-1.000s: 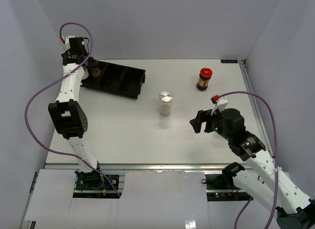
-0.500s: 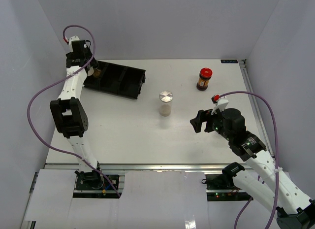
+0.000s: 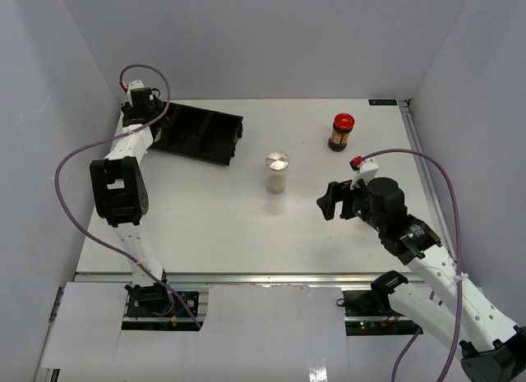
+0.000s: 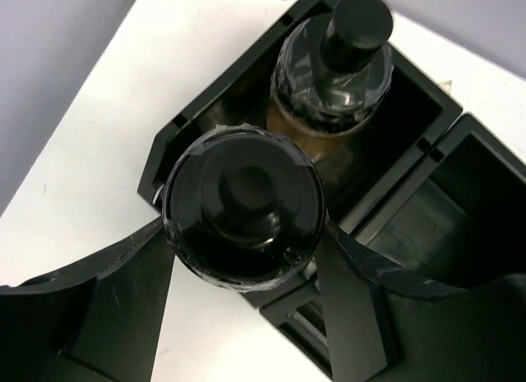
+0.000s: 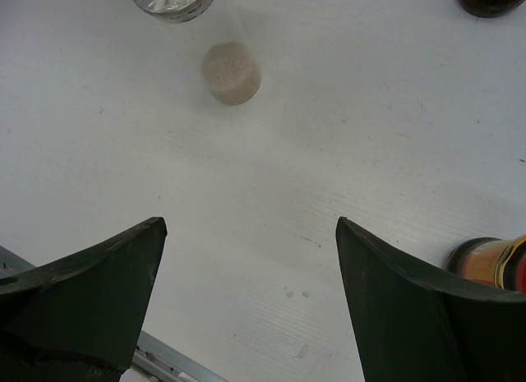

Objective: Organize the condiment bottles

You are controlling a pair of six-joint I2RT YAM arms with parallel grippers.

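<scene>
My left gripper (image 4: 244, 227) is shut on a bottle with a wide black cap (image 4: 242, 197), held over the left end of the black tray (image 4: 197, 103). Just past it, a clear shaker with a narrow black top (image 4: 333, 66) and amber contents stands in the tray's end compartment. From above, the left gripper (image 3: 150, 123) hides both. A clear jar with a silver lid (image 3: 277, 172) stands mid-table. A dark-brown jar with a red lid (image 3: 341, 131) stands at the back right. My right gripper (image 3: 329, 203) hangs open above bare table, nothing between its fingers (image 5: 107, 275).
The tray (image 3: 205, 131) lies slanted at the back left, its right compartments showing no bottles. A brown and red jar-like thing (image 5: 489, 263) sits cut off by the frame edge just right of my right finger. The silver-lid jar (image 5: 177, 0) is ahead-left of that gripper.
The left wrist has swung to the right over the tray's left end, carrying its bottle, which now sits hidden under the wrist from above. The right arm has barely shifted.
</scene>
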